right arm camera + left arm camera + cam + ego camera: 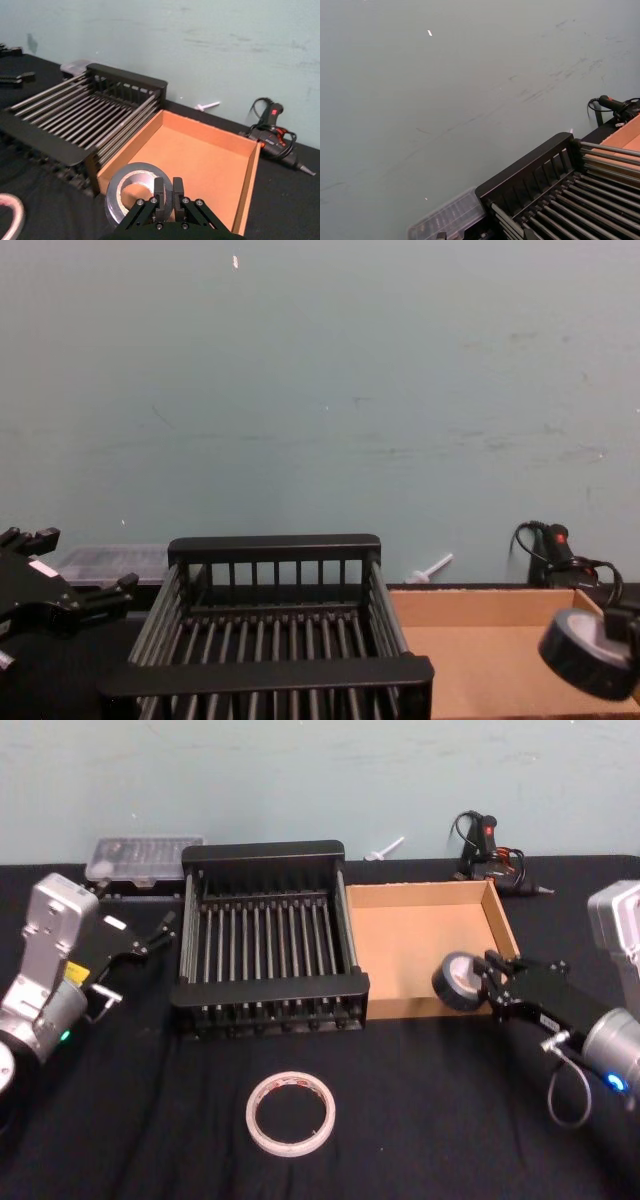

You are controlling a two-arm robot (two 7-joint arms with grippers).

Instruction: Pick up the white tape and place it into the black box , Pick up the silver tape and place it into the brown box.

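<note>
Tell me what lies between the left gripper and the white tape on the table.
In the head view, the front left corner of the black box and bare black tablecloth lie between the left gripper and the white tape.

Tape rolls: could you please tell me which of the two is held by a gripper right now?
The silver tape, the small grey roll, is clamped in the right gripper at the brown box. The white tape lies flat on the table, untouched.

My arms are silver-grey metal cylinders with glowing blue-green lights; each black hand (497, 982) bears small white labels, and a grey cable loops beneath my right wrist.
</note>
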